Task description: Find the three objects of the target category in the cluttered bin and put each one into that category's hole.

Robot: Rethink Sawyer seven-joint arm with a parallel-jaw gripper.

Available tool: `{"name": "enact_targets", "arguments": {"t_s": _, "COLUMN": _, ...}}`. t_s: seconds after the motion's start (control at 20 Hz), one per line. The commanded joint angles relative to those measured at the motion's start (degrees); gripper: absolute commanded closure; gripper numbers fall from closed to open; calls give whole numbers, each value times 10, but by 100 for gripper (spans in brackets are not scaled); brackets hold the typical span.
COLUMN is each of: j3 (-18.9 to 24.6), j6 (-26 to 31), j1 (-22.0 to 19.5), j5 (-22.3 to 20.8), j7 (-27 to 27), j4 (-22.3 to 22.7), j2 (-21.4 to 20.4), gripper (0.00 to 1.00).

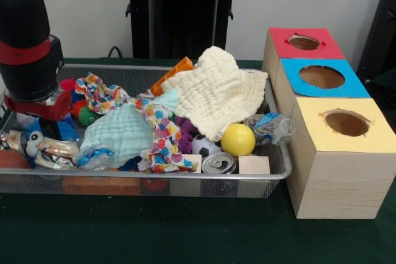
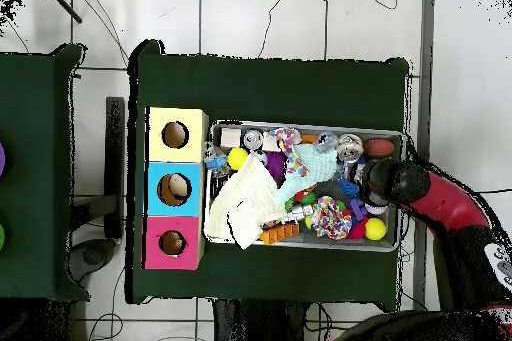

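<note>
At the bin's left end in the front view, the arm stands low over the clutter, its claw partly showing below the black and red wrist body. Whether the claw is wide, narrow or holding anything cannot be told.

The bin sits on the green counter, packed with mixed items. Three boxes stand in a row touching its opposite end: red hole farthest from the front camera, blue hole in the middle, yellow hole nearest.

The target category is not stated and cannot be read from the frames. Loose items in plain sight include a yellow ball, a can and a wood block, all along the bin's front rim toward the boxes. A cream cloth and a mint cloth cover much of the middle and may hide more.

Deciding relation: everything near the boxes lies well apart from the claw, across the bin's full long axis. That axis runs from the arm straight toward the row of boxes. Any carry to a hole therefore crosses the whole bin. Judgement: sorting has not visibly progressed; no item shows inside a hole. Risk: cloths snagging on a lift.
</note>
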Motion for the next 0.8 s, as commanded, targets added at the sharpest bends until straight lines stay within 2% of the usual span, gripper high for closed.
{"name": "enact_targets", "arguments": {"t_s": 0.05, "j3": -9, "j6": -153, "j1": -26, "j5": -72, "j7": 30, "j4": 9, "j2": 85, "gripper": 100}}
{"name": "enact_targets", "arguments": {"t_s": 0.2, "j3": -14, "j6": -134, "j1": -7, "j5": -58, "j7": 55, "j4": 51, "j2": 41, "gripper": 100}}
{"name": "enact_targets", "arguments": {"t_s": 0.45, "j3": -28, "j6": -84, "j1": 47, "j5": -24, "j7": 102, "j4": 131, "j2": -71, "gripper": 100}}
{"name": "enact_targets", "arguments": {"t_s": 0.6, "j3": -31, "j6": -75, "j1": 61, "j5": -7, "j7": 111, "j4": 147, "j2": -88, "gripper": 100}}
{"name": "enact_targets", "arguments": {"t_s": 0.8, "j3": -34, "j6": -103, "j1": 63, "j5": 5, "j7": 121, "j4": 158, "j2": -79, "gripper": 100}}
